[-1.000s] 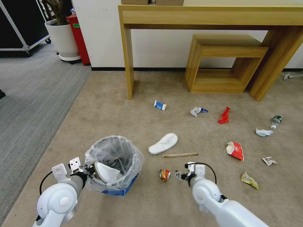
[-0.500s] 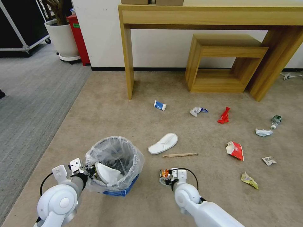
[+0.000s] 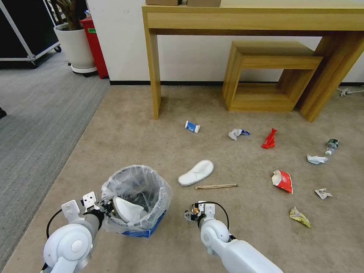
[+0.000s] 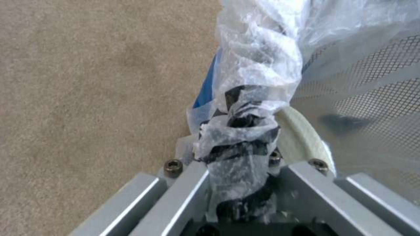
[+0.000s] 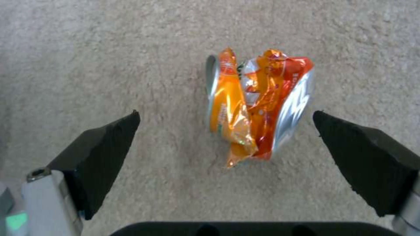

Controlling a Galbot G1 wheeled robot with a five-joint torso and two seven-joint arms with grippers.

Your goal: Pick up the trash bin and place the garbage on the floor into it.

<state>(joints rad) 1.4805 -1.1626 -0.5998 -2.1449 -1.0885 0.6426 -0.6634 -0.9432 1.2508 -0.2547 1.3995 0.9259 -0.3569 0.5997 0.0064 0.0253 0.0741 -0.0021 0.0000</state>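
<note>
Orange-and-silver crushed can point(image 5: 258, 108) lies on the beige carpet point(image 3: 125, 129), flattened, its long axis running crosswise in the right wrist view, one round end toward the left. Right gripper point(image 5: 225, 137) hangs low over it with its black pads point(image 5: 100, 154) spread wide, one on each side; the can sits between them, nearer the one pad, touching neither. In the head view the right gripper point(image 3: 192, 213) is just right of the trash bin point(image 3: 137, 197), the can a small orange spot at its tip.

Trash bin stands upright on the carpet, blue wall low down, crinkled clear bag overhanging the rim. One white slipper point(image 3: 127, 209) lies inside it, tilted against the wall. Left gripper point(image 3: 104, 204) is at the bin's left rim, clamped on rim and bunched bag; the left wrist view shows twisted plastic point(image 4: 245, 137) pinched between the metal fingers.

Other litter around: second white slipper point(image 3: 196, 172) beyond the can, toe pointing away and right; wooden stick point(image 3: 216, 186) lying crosswise just on the near side of it. Farther off, well apart: blue-and-white carton point(image 3: 192, 127), crumpled paper point(image 3: 237, 133), red wrapper point(image 3: 269, 139), red-and-white wrapper point(image 3: 283, 180), yellowish wrapper point(image 3: 299, 217), small bottle point(image 3: 331, 145). Nothing lies between gripper and can. Wooden table point(image 3: 250, 22) stands by the wall.
</note>
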